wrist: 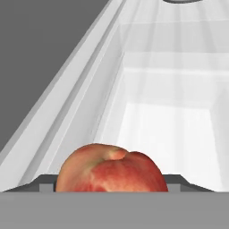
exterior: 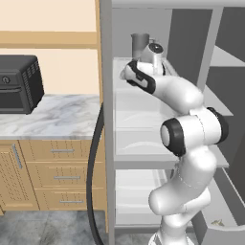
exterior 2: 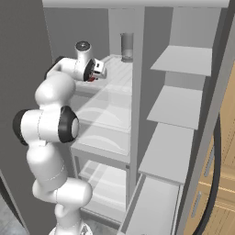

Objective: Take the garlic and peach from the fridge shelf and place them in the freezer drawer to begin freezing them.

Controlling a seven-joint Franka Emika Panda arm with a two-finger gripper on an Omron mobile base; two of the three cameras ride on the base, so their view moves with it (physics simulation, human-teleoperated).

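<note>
The peach (wrist: 112, 170), red-orange and round, sits between the two dark fingertips of my gripper (wrist: 112, 185), which is shut on it. In the right base view the gripper (exterior 2: 95, 75) hangs at the left front edge of the ribbed fridge shelf (exterior 2: 118, 73), and a red speck of the peach (exterior 2: 92, 79) shows under the hand. In the left base view the arm covers the fingers over the fridge shelf (exterior: 120, 76). A tiny beige lump, the garlic (exterior: 218, 222), lies in the pulled-out freezer drawer (exterior: 228, 233) at the lower right.
A grey pitcher (exterior 2: 127, 46) stands at the back of the ribbed shelf. Clear bins (exterior 2: 103, 117) lie below it. Plain grey shelves (exterior 2: 176, 108) fill the right side. The freezer drawer (exterior 2: 153, 209) stands open at the bottom. A black oven (exterior: 18, 83) sits on the marble counter.
</note>
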